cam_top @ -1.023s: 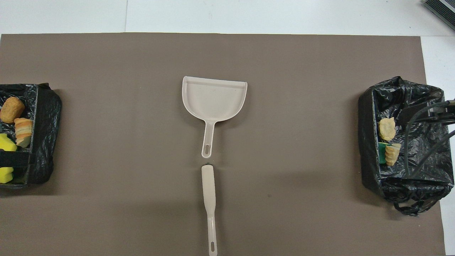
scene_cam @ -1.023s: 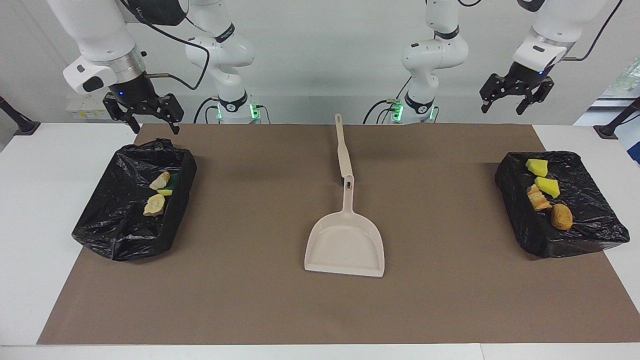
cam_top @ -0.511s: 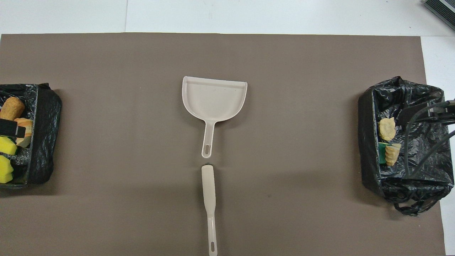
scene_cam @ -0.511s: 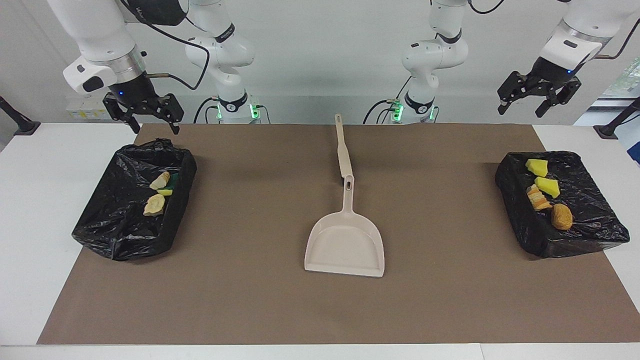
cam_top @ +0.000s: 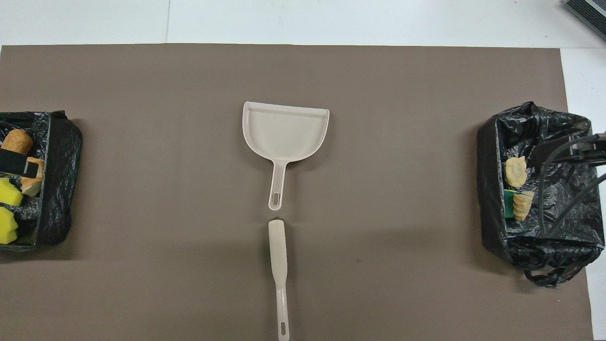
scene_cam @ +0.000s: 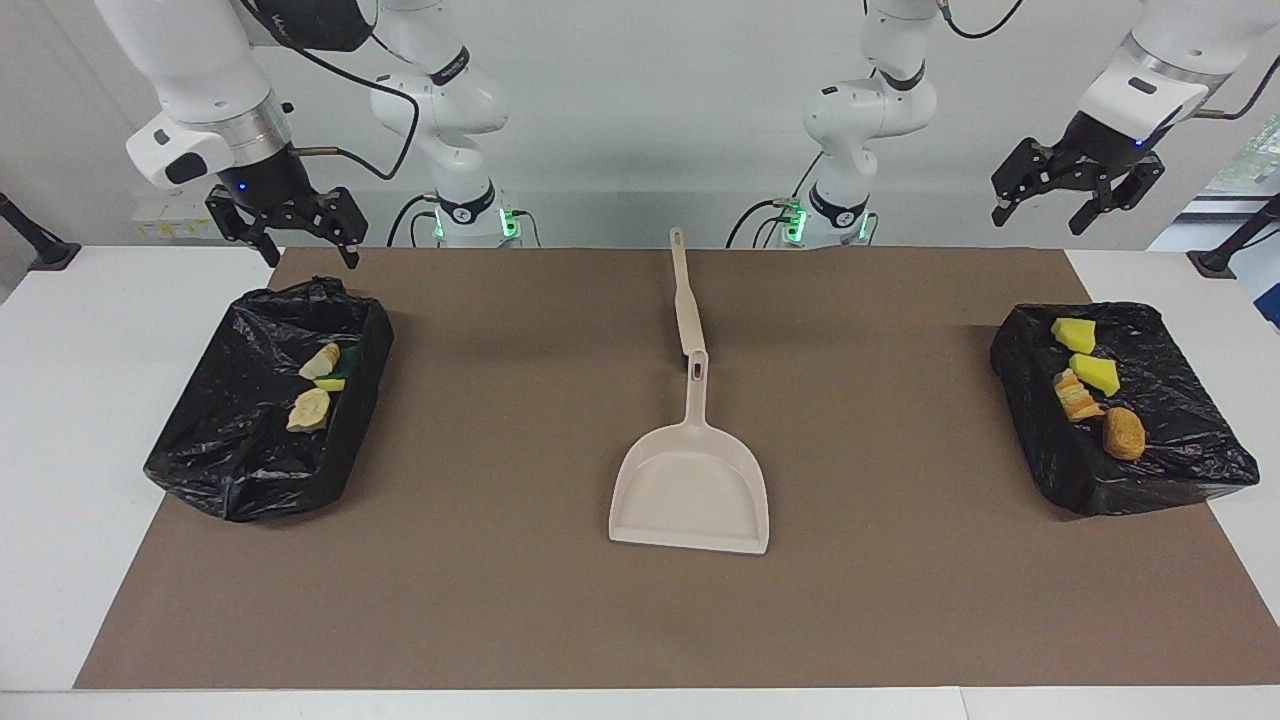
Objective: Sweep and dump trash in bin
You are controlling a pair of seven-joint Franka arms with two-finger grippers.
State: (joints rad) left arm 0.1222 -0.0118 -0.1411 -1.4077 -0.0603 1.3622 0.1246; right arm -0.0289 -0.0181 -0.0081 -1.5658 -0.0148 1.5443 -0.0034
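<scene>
The trash lies in two black bag-lined bins. The bin (scene_cam: 240, 490) at the right arm's end holds pale beige lumps (scene_cam: 309, 409) and a yellow-green piece (scene_cam: 335, 383). The bin (scene_cam: 1040, 440) at the left arm's end holds yellow sponge chunks (scene_cam: 1094, 373), a striped bread piece (scene_cam: 1076, 397) and a brown lump (scene_cam: 1123, 433). My right gripper (scene_cam: 300, 245) is open and empty, up over its bin. My left gripper (scene_cam: 1040, 220) is open and empty, high over its bin; one finger (cam_top: 16, 163) shows in the overhead view.
A beige dustpan (scene_cam: 690, 480) lies mid-mat with its handle toward the robots. A beige brush (scene_cam: 685, 300) lies end to end with it, nearer the robots. A brown mat (scene_cam: 500, 600) covers the white table. The right arm's cables (cam_top: 563, 156) hang over its bin (cam_top: 487, 189).
My left gripper has risen and moved out toward its own end of the table, then held still. My right gripper, the trash, dustpan and brush have not moved.
</scene>
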